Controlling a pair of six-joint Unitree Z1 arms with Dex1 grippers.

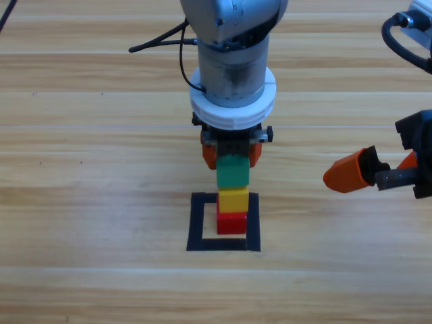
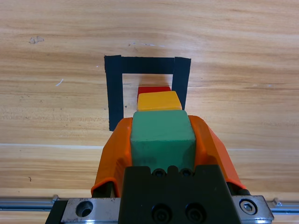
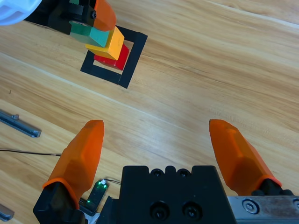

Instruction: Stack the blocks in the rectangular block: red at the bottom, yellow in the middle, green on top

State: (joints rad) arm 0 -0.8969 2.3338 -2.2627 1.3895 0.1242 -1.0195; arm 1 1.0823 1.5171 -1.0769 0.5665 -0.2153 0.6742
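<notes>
The left claw (image 2: 162,144) grips the green cube (image 2: 162,136) between its jaws atop the yellow cube (image 1: 233,200), which sits on the red cube (image 1: 231,223) inside the black tape rectangle (image 1: 198,223), while the right claw (image 3: 161,149) waits open, well right of that rectangle over the table (image 1: 101,202).

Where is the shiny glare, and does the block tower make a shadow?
High view: pale glare streaks the wooden table near the top; the grey left arm blocks the small green cube's top. Left wrist view: the left gripper, shut on that cube, fills the foreground, with only slivers of the yellow cube and red cube showing. Right wrist view: the tower's shadow is barely visible.
</notes>
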